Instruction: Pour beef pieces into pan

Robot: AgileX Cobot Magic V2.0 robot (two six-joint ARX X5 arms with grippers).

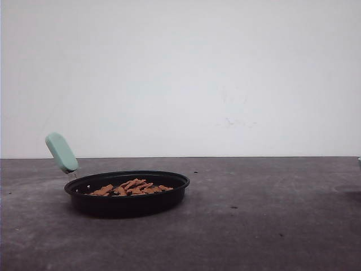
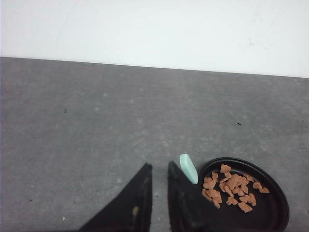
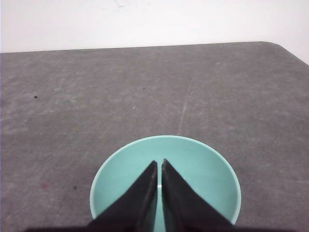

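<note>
In the front view, a wide, shallow, round black pan point(image 1: 127, 193) with a rolled rim sits on the dark grey, matte, lightly speckled tabletop point(image 1: 254, 226), left of centre. Its short, rounded, pale mint-green handle point(image 1: 61, 152) angles up and to the left. Inside lies a low heap of small, flat, irregular reddish-brown beef pieces point(image 1: 132, 188), resting on the pan floor. A plain white wall point(image 1: 197, 73) rises behind.

In the left wrist view, the left gripper point(image 2: 160, 167), two black tapered fingers, stands slightly parted with a narrow gap and nothing between its tips. The pan shows just beside it, the mint handle close to one fingertip, and the beef chunks are scattered across the black floor.

In the right wrist view, the right gripper point(image 3: 159, 164) has its pointed black fingers nearly together, only a thin slit between them, holding nothing. Beneath them sits a smooth, round teal-green bowl point(image 3: 212, 169) with a pale rim, its inside bare
</note>
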